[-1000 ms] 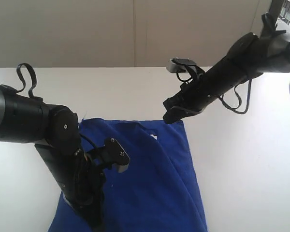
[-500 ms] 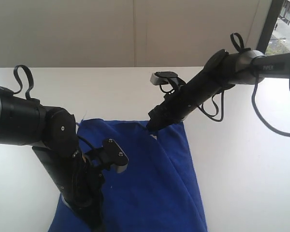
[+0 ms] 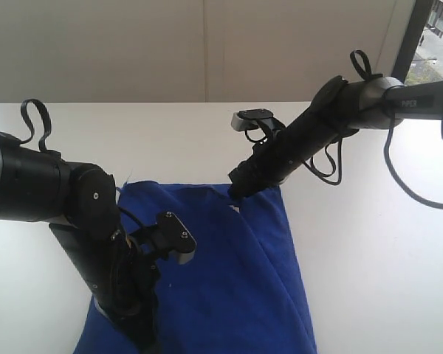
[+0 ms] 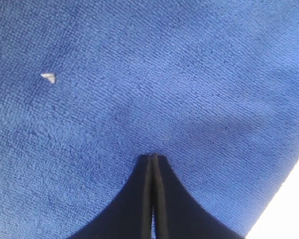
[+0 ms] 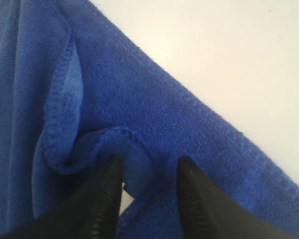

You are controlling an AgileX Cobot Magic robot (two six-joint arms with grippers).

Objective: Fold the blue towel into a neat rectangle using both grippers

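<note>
Blue towel (image 3: 229,273): spread on the white worktop (image 3: 376,258), rumpled, under both claws.
Left claw (image 4: 153,157): pressed together, tips down on the terry. Whether a thin layer is nipped, I cannot tell.
Right claw (image 5: 148,167): spread, with a curled hemmed corner (image 5: 117,134) lying just ahead of and between its tips.
Handling: probably light, limp and soft. It will sag and bunch rather than hold shape, and the pile should resist slipping.
Where to grip: the stitched hem at the corners, pinching every layer there, one corner per claw.
</note>
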